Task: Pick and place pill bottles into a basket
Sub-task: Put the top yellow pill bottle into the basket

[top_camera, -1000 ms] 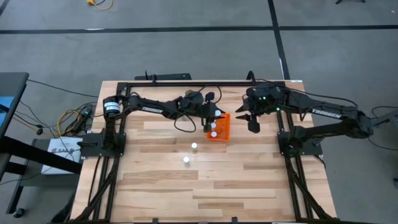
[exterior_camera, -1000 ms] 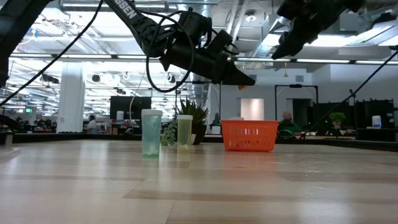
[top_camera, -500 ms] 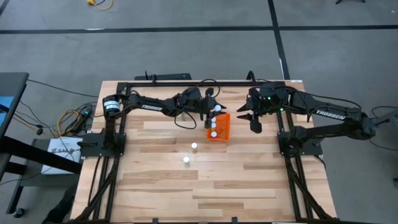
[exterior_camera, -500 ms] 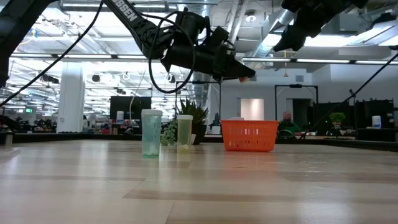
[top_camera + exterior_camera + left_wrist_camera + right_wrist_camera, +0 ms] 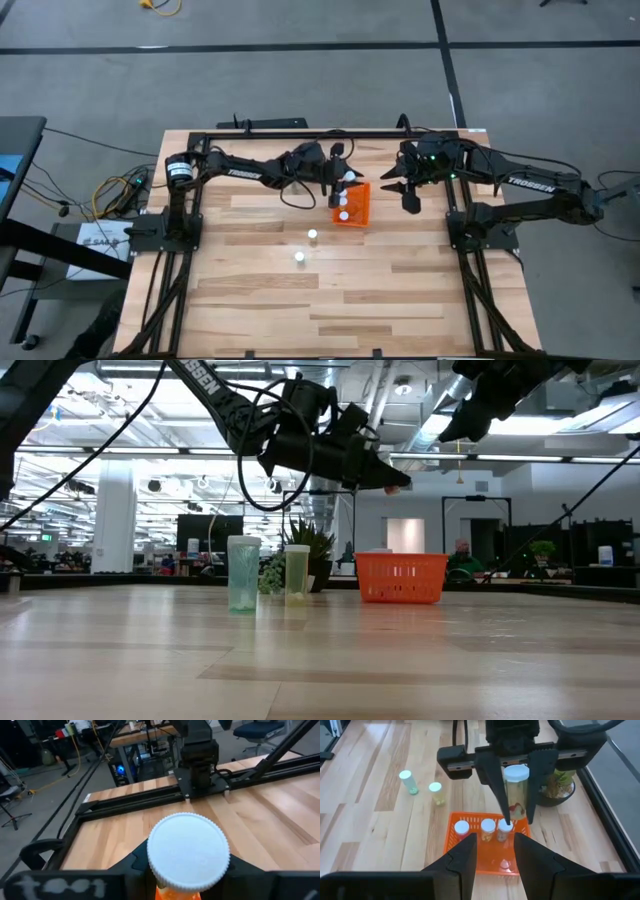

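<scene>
The orange basket (image 5: 356, 212) stands at the table's far middle, with three white-capped pill bottles (image 5: 488, 826) upright inside. My left gripper (image 5: 342, 186) hangs over the basket's far end, shut on another pill bottle (image 5: 515, 792) with a white cap and orange contents. Two more bottles stand upright on the table nearer the front: a teal one (image 5: 298, 257) and a yellow-green one (image 5: 312, 235). My right gripper (image 5: 405, 192) is open and empty in the air to the right of the basket. My left gripper pinches the bottle's clear body (image 5: 511, 800) between its two fingers (image 5: 496, 785). The fingers lie along the bottle, with the white cap (image 5: 188, 851) toward the wrist. They slant down from the table's left. The bottle is lifted clear above the basket.
A green plant in a dark pot (image 5: 555, 784) stands at the table's far edge behind the basket. The black frame rail (image 5: 300, 134) runs along the far edge. The two arm bases (image 5: 165, 225) stand at the left and right sides. Bare wood lies toward the near edge.
My left gripper has risen a little over the basket with the bottle still in its fingers, and its tip has tipped up slightly. It is still moving slowly.
</scene>
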Controlling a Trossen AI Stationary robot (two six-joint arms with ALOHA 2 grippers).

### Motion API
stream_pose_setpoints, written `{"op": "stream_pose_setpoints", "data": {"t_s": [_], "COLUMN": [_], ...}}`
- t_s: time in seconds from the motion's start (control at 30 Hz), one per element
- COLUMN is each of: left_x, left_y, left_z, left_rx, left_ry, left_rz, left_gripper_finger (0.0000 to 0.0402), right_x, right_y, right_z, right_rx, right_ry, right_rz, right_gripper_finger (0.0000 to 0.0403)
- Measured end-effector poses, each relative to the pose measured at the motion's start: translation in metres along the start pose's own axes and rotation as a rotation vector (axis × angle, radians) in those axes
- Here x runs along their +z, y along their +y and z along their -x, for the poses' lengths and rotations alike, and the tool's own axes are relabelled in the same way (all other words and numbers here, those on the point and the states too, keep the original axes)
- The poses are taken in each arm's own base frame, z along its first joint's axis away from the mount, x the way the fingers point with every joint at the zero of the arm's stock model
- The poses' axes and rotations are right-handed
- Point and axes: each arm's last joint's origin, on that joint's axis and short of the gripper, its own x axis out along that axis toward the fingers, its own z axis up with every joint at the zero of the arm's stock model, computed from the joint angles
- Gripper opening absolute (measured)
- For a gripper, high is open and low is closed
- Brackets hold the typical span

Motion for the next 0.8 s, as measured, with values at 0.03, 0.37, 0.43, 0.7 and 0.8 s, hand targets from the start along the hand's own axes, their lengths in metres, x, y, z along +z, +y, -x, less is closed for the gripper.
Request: {"op": "stream_pose_setpoints", "data": {"t_s": [0.03,0.37,0.43,0.7,0.8], "left_x": [0.0,-0.024,-0.023,-0.027,-0.031], "left_y": [0.0,-0.004,-0.004,0.0,-0.001], "left_z": [0.0,-0.034,-0.035,-0.034,-0.033], "left_rx": [0.001,-0.041,-0.044,-0.024,-0.026], "left_ry": [0.0,0.011,0.02,0.067,0.11], "left_rz": [0.001,0.036,0.034,0.048,0.053], "left_gripper_finger": [0.0088,0.0088,0.0088,0.0088,0.0088], "right_x": [0.0,0.0,0.0,0.0,0.0], "right_y": [0.0,0.0,0.0,0.0,0.0], "right_z": [0.0,0.0,0.0,0.0,0.0], "right_rx": [0.0,0.001,0.001,0.001,0.001], "right_ry": [0.0,0.0,0.0,0.001,0.001], "right_rz": [0.0,0.0,0.0,0.0,0.0], "right_gripper_finger": [0.0123,0.0123,0.0123,0.0123,0.0123]}}
